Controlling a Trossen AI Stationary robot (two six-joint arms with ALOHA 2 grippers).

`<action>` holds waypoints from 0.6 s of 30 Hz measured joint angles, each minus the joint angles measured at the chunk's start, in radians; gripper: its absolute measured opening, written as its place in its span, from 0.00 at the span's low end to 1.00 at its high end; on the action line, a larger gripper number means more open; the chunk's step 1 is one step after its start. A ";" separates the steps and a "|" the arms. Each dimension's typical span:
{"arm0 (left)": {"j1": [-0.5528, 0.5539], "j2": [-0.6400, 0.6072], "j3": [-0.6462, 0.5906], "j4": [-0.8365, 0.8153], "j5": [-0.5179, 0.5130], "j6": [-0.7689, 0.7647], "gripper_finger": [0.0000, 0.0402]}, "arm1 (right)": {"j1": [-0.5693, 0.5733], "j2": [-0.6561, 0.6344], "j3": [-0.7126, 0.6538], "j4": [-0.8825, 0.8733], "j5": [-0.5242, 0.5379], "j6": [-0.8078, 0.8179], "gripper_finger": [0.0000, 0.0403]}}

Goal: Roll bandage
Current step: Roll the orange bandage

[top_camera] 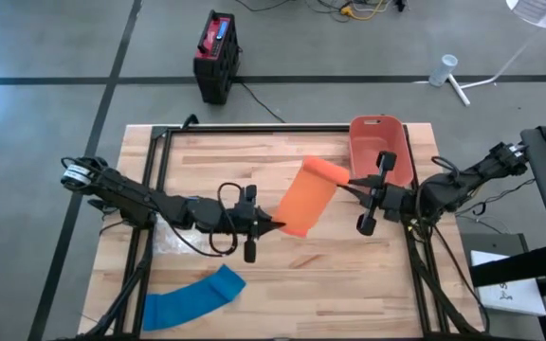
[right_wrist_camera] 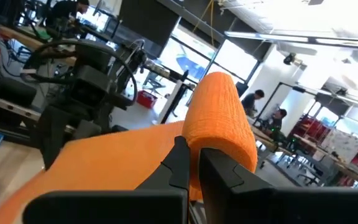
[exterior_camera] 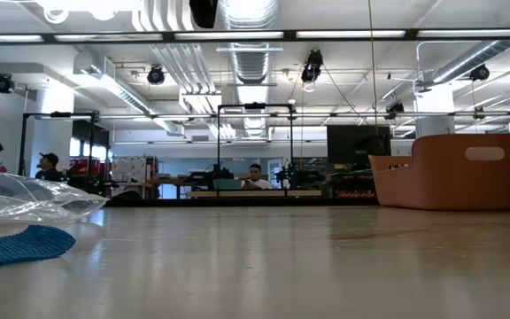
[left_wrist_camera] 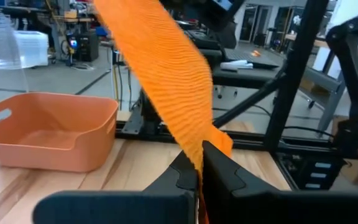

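Desk [top_camera: 349, 284] first: your orange bandage [top_camera: 307, 197] hangs above its middle, stretched between the two arms with its long axis running from the left end effector [top_camera: 275, 225] up toward the far right corner. That left end effector pinches the loose flat end; the right end effector [top_camera: 347, 182] pinches the rolled end [right_wrist_camera: 219, 115], beside the orange bin [top_camera: 379, 144]. Judging from this, rolling must travel from the right hand's roll toward the left hand. A blue bandage [top_camera: 191, 297] lies near the front left edge, untouched.
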 joint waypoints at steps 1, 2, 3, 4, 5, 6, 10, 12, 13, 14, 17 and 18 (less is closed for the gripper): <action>-0.004 0.000 0.000 -0.002 0.000 0.000 0.00 | 0.000 -0.003 0.000 -0.001 0.002 0.001 0.02; -0.006 0.000 0.000 -0.005 0.000 0.000 0.00 | 0.000 -0.007 0.000 -0.003 0.003 0.005 0.02; -0.008 0.000 0.000 -0.008 0.000 0.001 0.00 | 0.000 -0.011 0.000 0.000 0.002 0.017 0.02; -0.008 -0.001 0.000 -0.011 -0.001 0.001 0.00 | 0.000 -0.015 0.000 0.000 -0.003 0.036 0.02; -0.008 -0.001 0.000 -0.013 -0.001 0.000 0.00 | 0.000 -0.020 0.000 0.001 -0.012 0.053 0.02; -0.008 -0.001 -0.001 -0.014 -0.002 0.000 0.00 | 0.000 -0.023 0.000 0.002 -0.018 0.070 0.02; -0.007 0.007 -0.002 -0.013 -0.017 -0.002 0.00 | 0.000 -0.026 0.000 0.002 -0.029 0.088 0.02; -0.007 0.019 -0.002 -0.010 -0.028 -0.008 0.00 | 0.000 -0.029 -0.001 0.010 -0.031 0.094 0.02; -0.007 0.026 -0.003 -0.010 -0.031 -0.010 0.00 | 0.000 -0.032 -0.002 0.017 -0.031 0.102 0.02; -0.007 0.035 -0.004 -0.008 -0.036 -0.014 0.00 | 0.000 -0.033 -0.002 0.028 -0.031 0.110 0.02; -0.007 0.051 -0.005 -0.002 -0.038 -0.018 0.00 | 0.000 -0.040 -0.002 0.020 -0.031 0.104 0.02; -0.006 0.050 -0.005 0.000 -0.038 -0.018 0.00 | 0.000 -0.043 -0.002 0.011 -0.031 0.094 0.02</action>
